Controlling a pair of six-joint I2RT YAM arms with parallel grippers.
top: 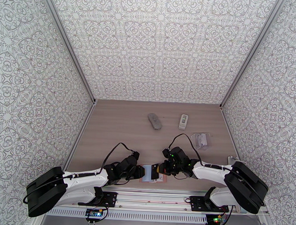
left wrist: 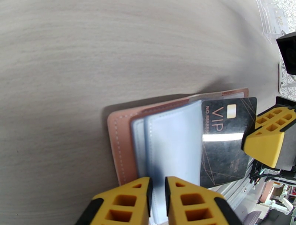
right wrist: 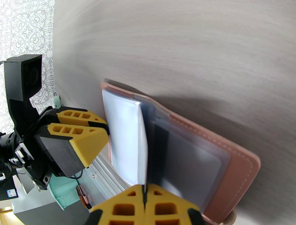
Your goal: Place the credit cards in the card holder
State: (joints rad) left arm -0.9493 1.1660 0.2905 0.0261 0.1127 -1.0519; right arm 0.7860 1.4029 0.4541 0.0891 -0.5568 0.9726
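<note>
The left gripper (left wrist: 158, 186), jaws nearly together, pinches the clear sleeves (left wrist: 174, 148) of the pink card holder (left wrist: 120, 144), which lies open at the table's (left wrist: 111, 55) near edge. 1 black VIP card (left wrist: 225, 148) lies against the sleeves' right edge, clamped edge-on in the fully closed right gripper (right wrist: 144, 194).

An open pink leather card holder (left wrist: 118, 148) with plastic sleeves lay at the 6 o'clock edge of the wood-grain table (top: 120, 125), between the arms. The left gripper (left wrist: 157, 185), at its 9 o'clock, pinched a clear plastic sleeve (left wrist: 174, 148). The right gripper (right wrist: 144, 192), at 3 o'clock, pinched a black plastic VIP card (left wrist: 225, 144), which that sleeve partly overlapped. Well apart toward 12 o'clock lay a grey oblong lump (top: 154, 121), with a small white remote-like device (top: 183, 121) at its 3 o'clock. A clear plastic packet (top: 200, 140) lay toward 2 o'clock.
</note>
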